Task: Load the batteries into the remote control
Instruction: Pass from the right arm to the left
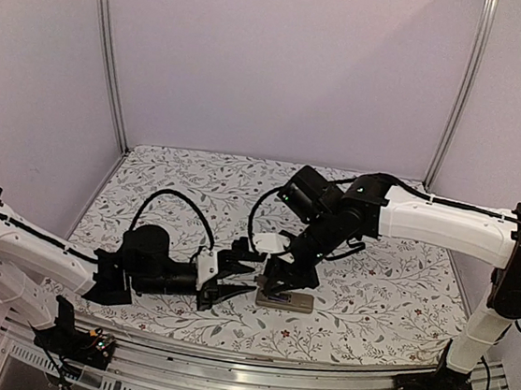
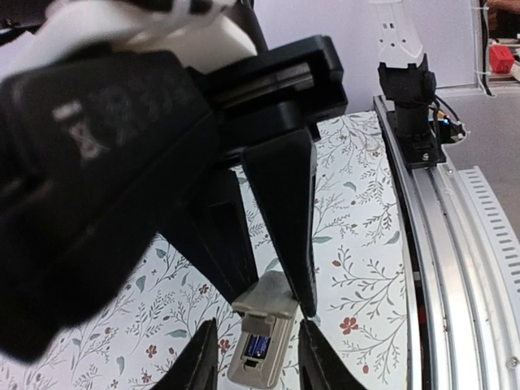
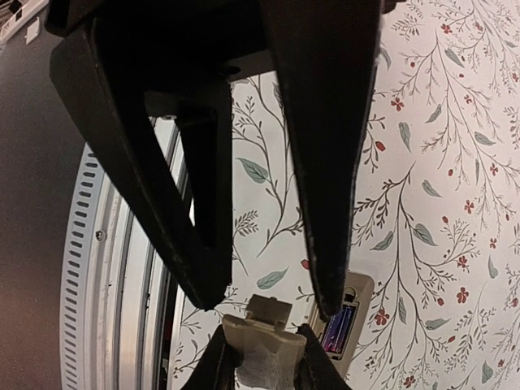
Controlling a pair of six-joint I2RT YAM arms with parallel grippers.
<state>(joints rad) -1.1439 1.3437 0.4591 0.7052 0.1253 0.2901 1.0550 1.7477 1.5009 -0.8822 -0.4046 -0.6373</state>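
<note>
The remote control (image 1: 292, 301) lies grey-tan back up on the floral cloth, with its battery bay open. One bluish battery (image 2: 258, 345) sits in the bay and also shows in the right wrist view (image 3: 339, 329). I cannot make out a second battery. My left gripper (image 1: 228, 284) is open, and its fingertips point sideways toward the right gripper, well above the table. My right gripper (image 1: 281, 279) is shut on a grey-tan battery cover (image 3: 262, 351) and holds it well above the remote's (image 3: 359, 291) end. The cover also shows in the left wrist view (image 2: 272, 294).
A metal rail (image 2: 431, 227) runs along the table's near edge, close to the remote. The right arm's base (image 2: 410, 97) is bolted on it. The two grippers crowd each other over the remote. Plain walls enclose the table at the back and sides.
</note>
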